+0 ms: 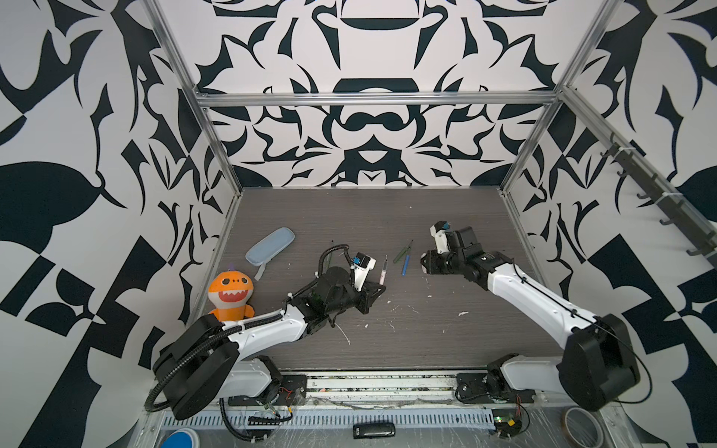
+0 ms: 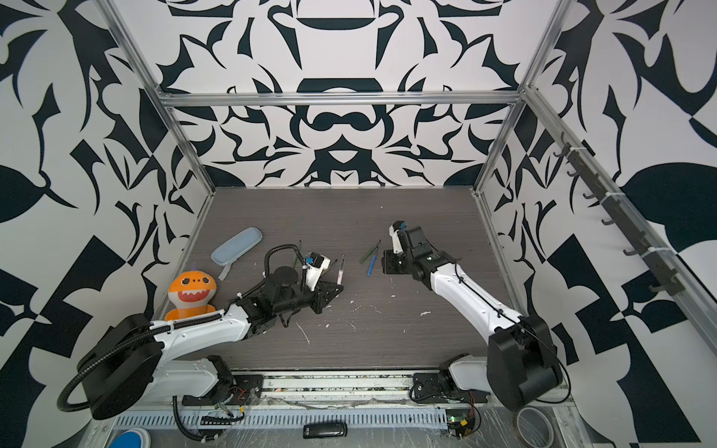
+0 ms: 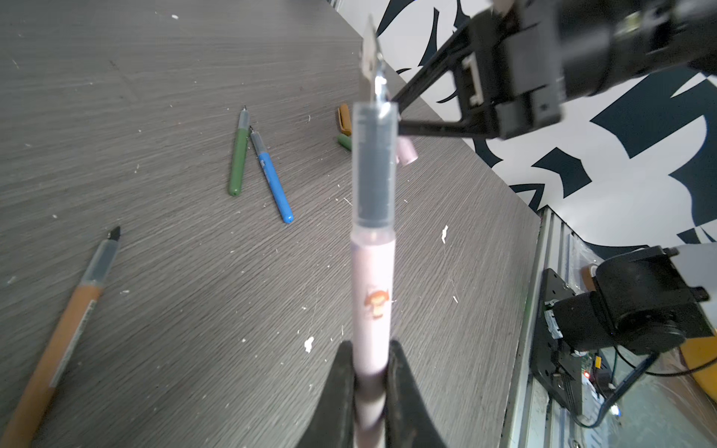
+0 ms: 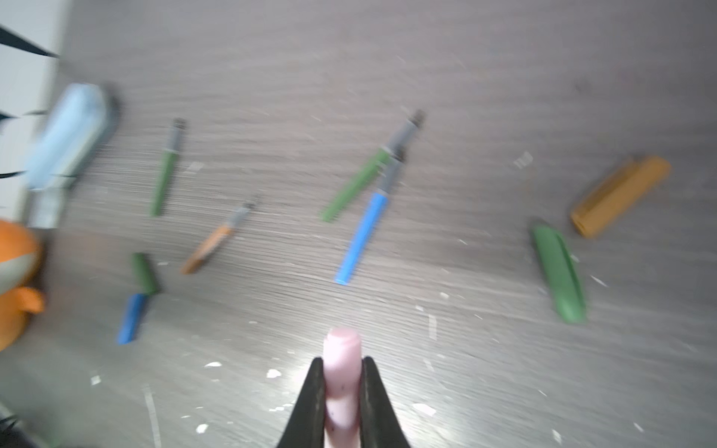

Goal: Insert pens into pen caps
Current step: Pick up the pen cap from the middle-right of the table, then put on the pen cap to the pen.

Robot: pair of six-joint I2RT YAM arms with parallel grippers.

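My left gripper [image 3: 371,372] is shut on the lower barrel of a pale pink pen [image 3: 372,271], whose dark tip points toward my right gripper [image 1: 423,265]. The right gripper [image 4: 341,384] is shut on a pale pink cap [image 4: 342,360]. In both top views the two grippers [image 2: 339,289] [image 2: 385,263] are a short way apart above mid-table. Between them on the table lie a green pen [image 1: 401,252] and a blue pen [image 1: 405,265]. An orange-brown pen [image 3: 66,322], another green pen [image 4: 165,174], two green caps [image 4: 144,273] [image 4: 558,267], a blue cap [image 4: 132,318] and an orange-brown cap [image 4: 620,194] lie loose.
A pale blue pencil case [image 1: 269,246] and an orange plush toy [image 1: 231,294] sit at the table's left side. White flecks [image 1: 461,313] dot the grey wood-grain top. Aluminium frame posts and patterned walls close in the sides and back.
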